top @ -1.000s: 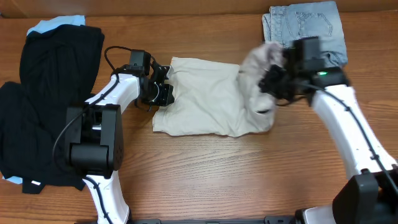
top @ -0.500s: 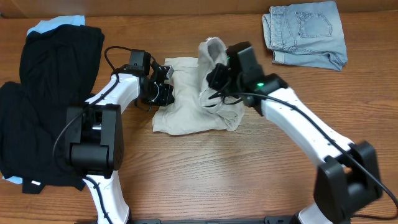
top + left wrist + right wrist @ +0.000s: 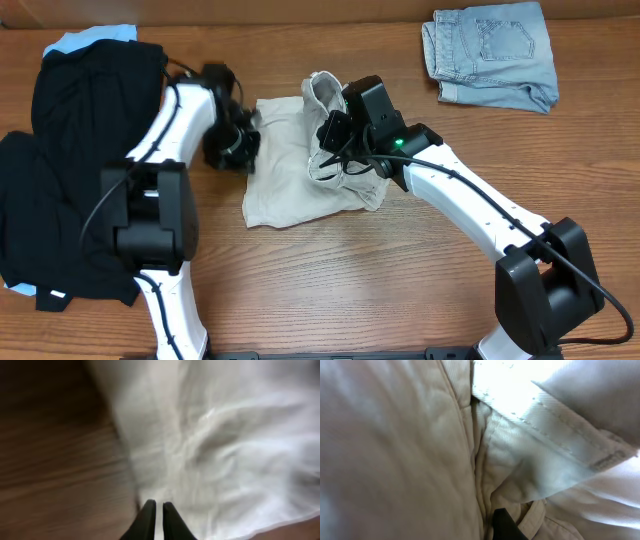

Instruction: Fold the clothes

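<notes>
The beige shorts [image 3: 285, 190] lie in the middle of the tabletop [image 3: 350, 275], between the two arms. The right claw [image 3: 332, 138] is clenched on a bunched fold of the shorts and holds it raised above the flat part. In the right wrist view, a stitched hem [image 3: 560, 442] is close to the camera. The left claw [image 3: 233, 148] is at the left edge of the shorts, its fingers [image 3: 148, 516] almost together, with no cloth visible between them. Black garments [image 3: 70, 150] lie far left and denim shorts [image 3: 495, 50] far right.

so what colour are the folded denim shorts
The folded denim shorts are light blue, clearest in the overhead view.
</notes>
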`<state>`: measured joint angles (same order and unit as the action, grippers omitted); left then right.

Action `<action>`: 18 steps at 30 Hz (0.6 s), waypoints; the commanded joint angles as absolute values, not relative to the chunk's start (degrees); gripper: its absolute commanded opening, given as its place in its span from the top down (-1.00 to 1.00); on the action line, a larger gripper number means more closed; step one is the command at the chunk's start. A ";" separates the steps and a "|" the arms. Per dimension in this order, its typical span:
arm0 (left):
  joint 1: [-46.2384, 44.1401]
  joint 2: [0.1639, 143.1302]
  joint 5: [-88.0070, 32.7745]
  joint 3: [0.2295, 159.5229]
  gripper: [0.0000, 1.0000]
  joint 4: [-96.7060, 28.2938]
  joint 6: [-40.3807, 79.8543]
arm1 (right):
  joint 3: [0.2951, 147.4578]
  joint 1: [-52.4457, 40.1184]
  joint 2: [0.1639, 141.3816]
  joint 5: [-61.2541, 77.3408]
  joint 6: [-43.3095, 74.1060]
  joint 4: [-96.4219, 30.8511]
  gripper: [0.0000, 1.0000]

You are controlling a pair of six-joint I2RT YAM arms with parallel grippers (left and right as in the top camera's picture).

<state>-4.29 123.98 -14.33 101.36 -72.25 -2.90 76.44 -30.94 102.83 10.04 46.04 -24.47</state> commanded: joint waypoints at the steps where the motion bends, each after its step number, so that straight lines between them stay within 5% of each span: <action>1: -3.49 123.63 -9.61 111.28 0.77 -76.58 -0.45 | 77.43 -32.51 102.26 10.09 46.50 -23.66 0.92; 5: -2.61 123.63 -5.76 119.79 0.58 -80.42 4.23 | 77.43 -34.54 102.26 10.11 46.50 -23.59 0.80; 6: -2.26 123.63 -5.54 121.05 0.53 -80.60 5.02 | 77.43 -35.11 102.26 10.35 46.48 -23.42 0.49; 8: -1.26 123.63 -5.56 123.35 0.45 -80.51 6.57 | 77.43 -37.12 102.26 14.28 43.40 -22.63 -0.43; 10: -0.21 123.63 -5.58 124.38 0.34 -80.20 6.90 | 77.43 -39.66 102.24 23.64 33.95 -22.72 -0.86; 18: 1.50 123.63 -5.98 124.40 0.28 -80.18 6.85 | 77.45 -38.74 97.17 23.42 28.69 -31.77 -1.00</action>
